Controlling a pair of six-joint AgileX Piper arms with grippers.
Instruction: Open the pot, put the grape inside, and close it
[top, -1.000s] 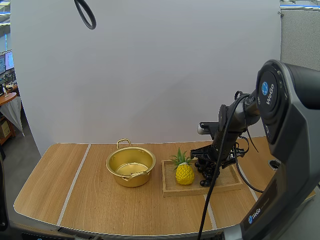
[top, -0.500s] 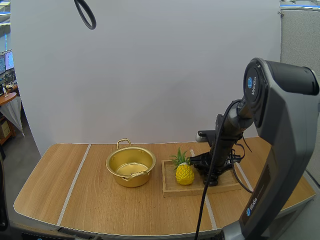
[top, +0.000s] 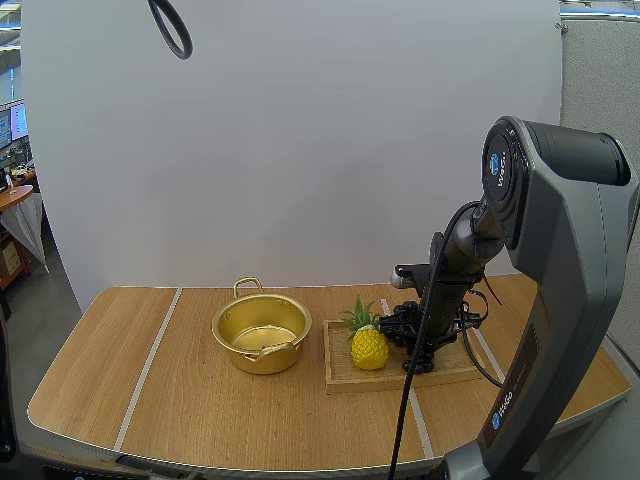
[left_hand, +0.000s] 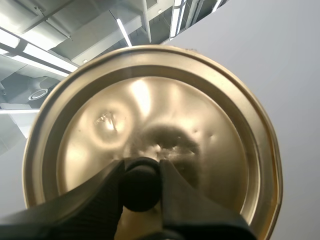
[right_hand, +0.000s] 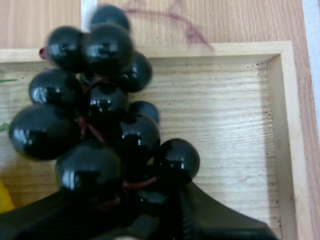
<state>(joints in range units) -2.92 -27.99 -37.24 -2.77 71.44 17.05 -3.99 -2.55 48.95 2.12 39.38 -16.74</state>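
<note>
Left hand (left_hand: 141, 175) pinches lid (left_hand: 150, 110) knob (left_hand: 141, 189); right hand (right_hand: 135, 207) grips grapes (right_hand: 100, 115) at tray (right_hand: 225, 110).

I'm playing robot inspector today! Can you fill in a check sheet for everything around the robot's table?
Surface: wooden table with pale stripes across it.
Job's things: gold pot is open; lid is held off it; black grapes are over the wooden tray.
Clutter: yellow pineapple on the tray.
Tools: left tool pinches the lid's knob; right tool grips the end of the grapes.
Cables: black cables along the right arm.
Surroundings: white screen behind the table.
</note>
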